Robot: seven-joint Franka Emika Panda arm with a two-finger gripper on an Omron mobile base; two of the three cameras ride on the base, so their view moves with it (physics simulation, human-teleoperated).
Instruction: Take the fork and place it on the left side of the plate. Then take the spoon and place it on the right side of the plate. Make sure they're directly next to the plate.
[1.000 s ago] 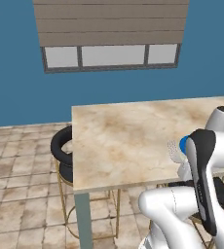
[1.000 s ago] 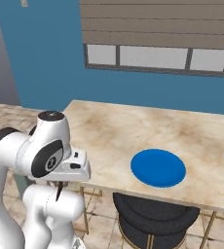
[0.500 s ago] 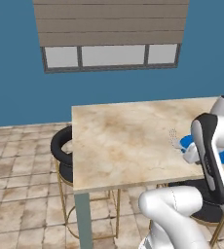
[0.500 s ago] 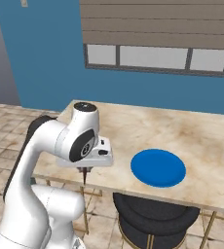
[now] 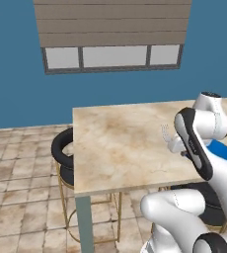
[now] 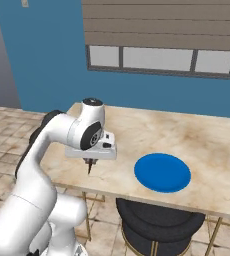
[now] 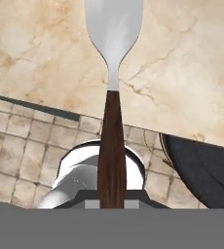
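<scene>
Clamped tight on the fork [image 7: 112,121] by its dark handle, gripper [image 6: 90,165] best lowered flat, left of the plate, near the table's [image 6: 137,135] front edge.

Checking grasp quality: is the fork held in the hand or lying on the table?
Held. In the hand view the fork runs out from the shut hand, its head above the table, left of the plate.

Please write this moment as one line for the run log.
gripper: shut on fork | fork: carried above table, left of plate | spoon: not placed
</scene>
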